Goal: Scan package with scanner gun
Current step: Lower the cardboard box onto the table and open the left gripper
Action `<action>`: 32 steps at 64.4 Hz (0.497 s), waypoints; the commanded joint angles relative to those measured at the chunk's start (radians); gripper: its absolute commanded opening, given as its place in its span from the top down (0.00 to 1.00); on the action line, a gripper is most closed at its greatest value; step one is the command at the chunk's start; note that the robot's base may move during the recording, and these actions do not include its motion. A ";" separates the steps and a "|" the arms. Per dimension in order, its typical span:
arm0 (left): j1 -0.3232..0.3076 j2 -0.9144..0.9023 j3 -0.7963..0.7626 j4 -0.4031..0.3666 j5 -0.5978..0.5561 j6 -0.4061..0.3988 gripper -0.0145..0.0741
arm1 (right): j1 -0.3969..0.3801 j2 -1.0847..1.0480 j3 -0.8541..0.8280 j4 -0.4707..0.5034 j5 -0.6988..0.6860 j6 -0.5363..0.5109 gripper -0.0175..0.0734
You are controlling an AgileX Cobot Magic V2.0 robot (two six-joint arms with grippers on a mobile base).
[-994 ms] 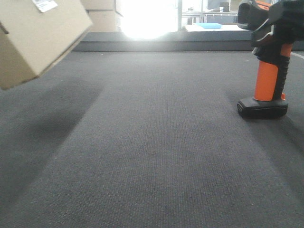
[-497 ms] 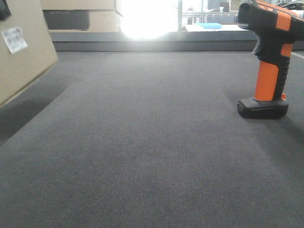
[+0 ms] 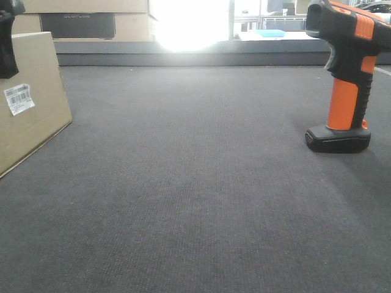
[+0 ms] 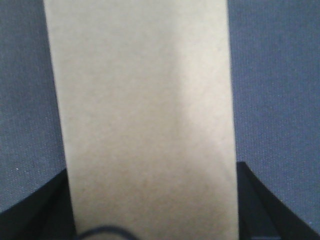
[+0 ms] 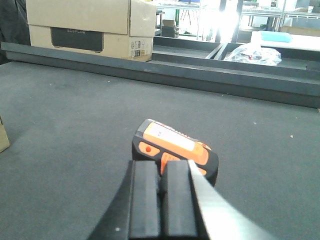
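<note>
The package, a plain brown box, stands on the dark mat at the far left, its white barcode label turned toward the scanner side. In the left wrist view the package fills the space between my left gripper fingers, which press its two sides. A black part of that gripper shows at the box's top. The scanner gun stands upright on its flat base at the right. My right gripper is shut with nothing in it, on the near side of and above the scanner gun.
Stacked cardboard boxes with a dark panel sit at the back left behind a low dark ledge. A clear plastic bag lies beyond the ledge. Strong glare comes from the back centre.
The package came down from a raised, tilted pose and now stands on the mat with its label lower. The right gripper, at the scanner's top a second ago, has left the front view.
</note>
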 commanded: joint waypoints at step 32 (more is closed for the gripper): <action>0.000 -0.104 0.013 -0.002 -0.003 -0.002 0.18 | -0.048 0.038 -0.153 -0.035 0.159 -0.004 0.99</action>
